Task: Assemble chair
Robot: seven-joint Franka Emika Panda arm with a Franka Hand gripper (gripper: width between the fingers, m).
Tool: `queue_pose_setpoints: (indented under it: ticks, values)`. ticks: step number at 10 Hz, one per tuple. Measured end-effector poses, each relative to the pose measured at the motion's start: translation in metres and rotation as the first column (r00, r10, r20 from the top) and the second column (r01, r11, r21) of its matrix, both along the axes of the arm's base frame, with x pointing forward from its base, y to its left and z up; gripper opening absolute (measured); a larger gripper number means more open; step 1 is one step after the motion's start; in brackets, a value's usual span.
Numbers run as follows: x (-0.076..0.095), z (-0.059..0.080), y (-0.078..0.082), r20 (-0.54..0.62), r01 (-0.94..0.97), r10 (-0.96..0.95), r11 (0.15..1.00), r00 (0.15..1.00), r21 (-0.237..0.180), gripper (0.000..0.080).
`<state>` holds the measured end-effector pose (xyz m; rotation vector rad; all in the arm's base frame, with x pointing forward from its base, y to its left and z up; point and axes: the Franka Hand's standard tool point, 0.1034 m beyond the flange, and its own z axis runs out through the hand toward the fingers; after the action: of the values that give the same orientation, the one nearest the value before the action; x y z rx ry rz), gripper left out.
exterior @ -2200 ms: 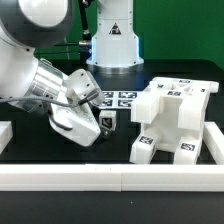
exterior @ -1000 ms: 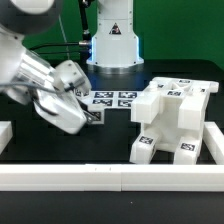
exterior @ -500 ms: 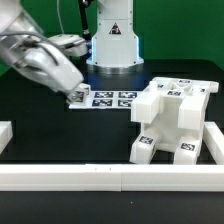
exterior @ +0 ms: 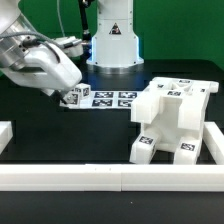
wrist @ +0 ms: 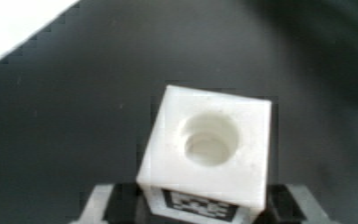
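The partly built chair (exterior: pixel 172 122), a boxy white body with black-and-white tags, stands on the black table at the exterior view's right. My gripper (exterior: pixel 76 97) is at the exterior view's left, lifted over the near-left corner of the marker board (exterior: pixel 108 99). It is shut on a small white cube (exterior: pixel 78 98) with a tag. In the wrist view the cube (wrist: pixel 206 143) fills the middle between my fingers (wrist: pixel 108 203); it shows a round socket on top and a tag on the face near the jaws.
A long white border rail (exterior: pixel 110 176) runs along the front of the table, with a short end piece (exterior: pixel 5 133) at the left and a side rail (exterior: pixel 213 140) at the right. The robot base (exterior: pixel 112 40) stands behind the marker board.
The arm has lifted and swung back toward the exterior view's left with the cube in the jaws, from low beside the chair to above the marker board's corner. The chair has not moved.
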<state>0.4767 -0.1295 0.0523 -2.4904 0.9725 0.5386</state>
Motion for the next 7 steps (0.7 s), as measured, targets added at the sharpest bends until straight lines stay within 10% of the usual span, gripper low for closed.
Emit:
queue_pose_setpoints:
  ticks: [2,6,7]
  values:
    - [0.0094,0.0026,-0.0139,0.115,-0.211,0.221,0.973,0.968,-0.089,0.0271]
    - [0.0061,0.0003,-0.0129,0.099,-0.191,0.198,0.978,0.975,-0.081,0.0271]
    - [0.0064,-0.0037,-0.0148,0.115,-0.276,0.291,0.952,0.95,-0.132,0.0271]
